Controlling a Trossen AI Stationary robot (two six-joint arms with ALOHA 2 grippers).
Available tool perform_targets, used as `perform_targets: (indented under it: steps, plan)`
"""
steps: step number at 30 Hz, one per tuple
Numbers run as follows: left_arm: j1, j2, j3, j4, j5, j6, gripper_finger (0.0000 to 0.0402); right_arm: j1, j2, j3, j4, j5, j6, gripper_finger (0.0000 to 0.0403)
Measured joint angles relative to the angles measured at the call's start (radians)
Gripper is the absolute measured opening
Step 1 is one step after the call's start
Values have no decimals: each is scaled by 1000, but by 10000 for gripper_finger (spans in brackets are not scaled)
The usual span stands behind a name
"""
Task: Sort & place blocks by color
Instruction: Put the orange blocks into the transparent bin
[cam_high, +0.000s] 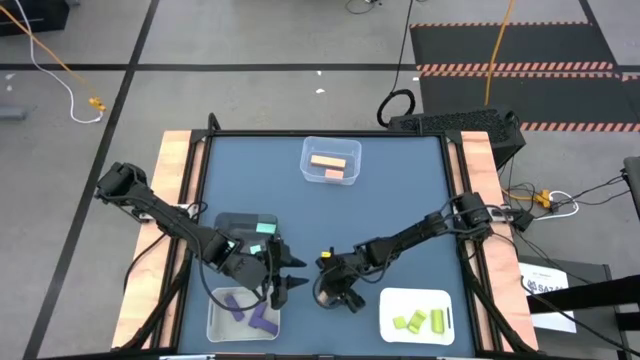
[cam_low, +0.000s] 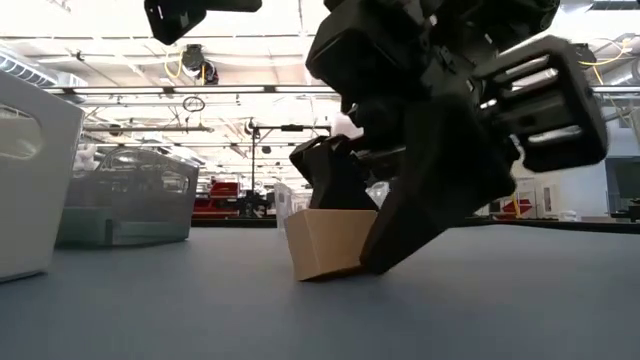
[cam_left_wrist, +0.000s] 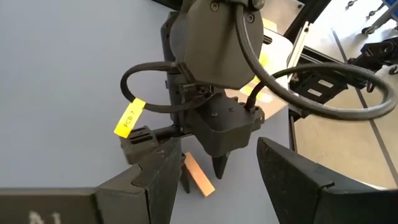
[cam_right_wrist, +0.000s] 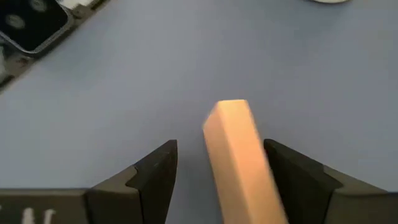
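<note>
Right gripper jaws spread around pale orange block lying on table, not pinching; left gripper spread, just beside.

The desk carries three bins. Taking the bin with two blocks at the far edge as landmark: nearer the camera and to its left sits a bin, with another bin nearer still. To the landmark's right, at the near edge, lies a tray. Between the nearest bin and the tray a bar-shaped block rests on the desk.
</note>
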Motion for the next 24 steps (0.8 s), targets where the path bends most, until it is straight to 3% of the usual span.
perform_targets:
  steps: [6, 13, 20, 24]
  plan:
    - [0, 0, 0, 0, 0, 1, 212, -1, 0, 0, 0, 1, -6, 182]
    - [0, 0, 0, -16, 0, -6, 212, -1, -1, 0, -3, 2, 4, 42]
    - [0, 0, 1, -17, 0, -23, 212, -31, -62, -1, -105, 15, -11, 45]
    - [5, 0, 1, -16, -6, -24, 212, -67, -142, 0, -205, 145, -80, 47]
